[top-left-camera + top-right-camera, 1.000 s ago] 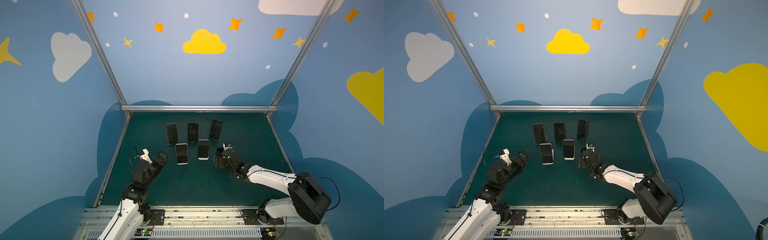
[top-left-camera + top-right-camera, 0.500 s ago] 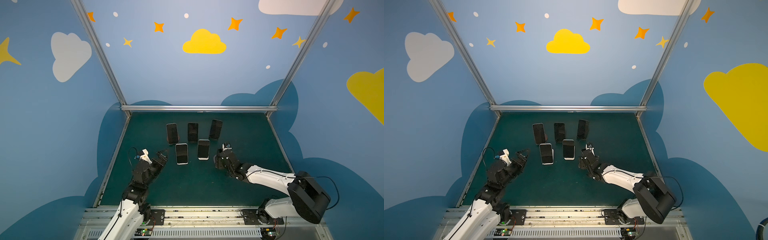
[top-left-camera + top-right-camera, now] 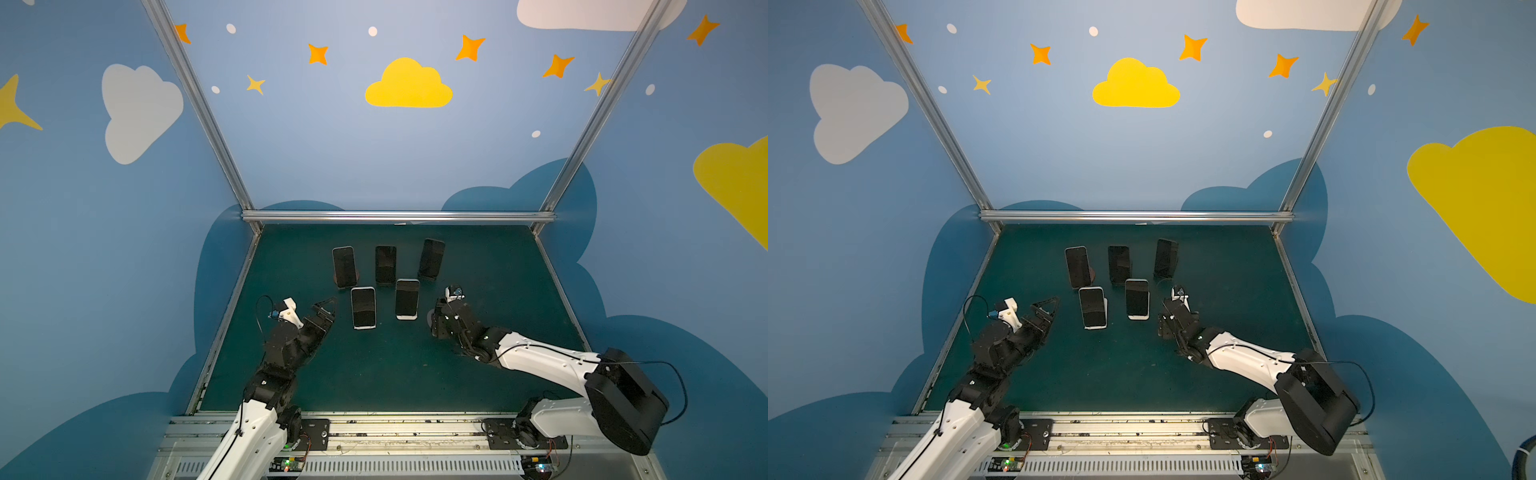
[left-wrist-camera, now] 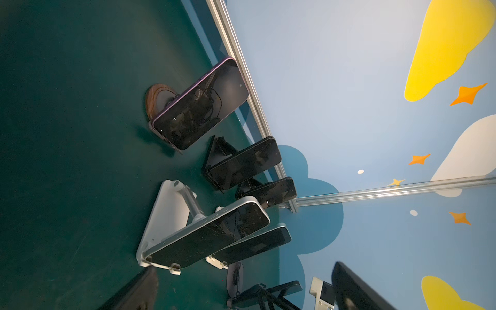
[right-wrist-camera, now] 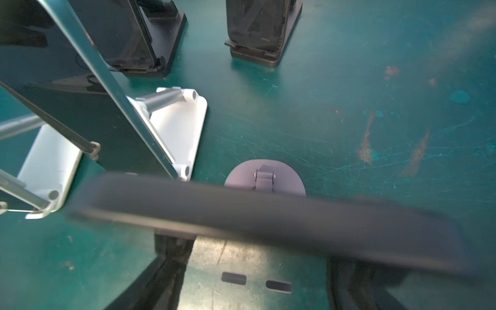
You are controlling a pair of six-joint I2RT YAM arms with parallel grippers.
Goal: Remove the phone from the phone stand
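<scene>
The right pincer (image 3: 434, 324) has narrowed on the phone (image 5: 268, 214) before the stand (image 5: 290, 177), grip unclear, lift seemingly next; left pincer (image 3: 328, 313) gapes.

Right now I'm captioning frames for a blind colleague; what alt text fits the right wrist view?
A blurred dark phone crosses the frame over the fingers of the right gripper, with a round grey stand base beyond it. Behind, phones lean on white stands and black stands on a green table.
</scene>
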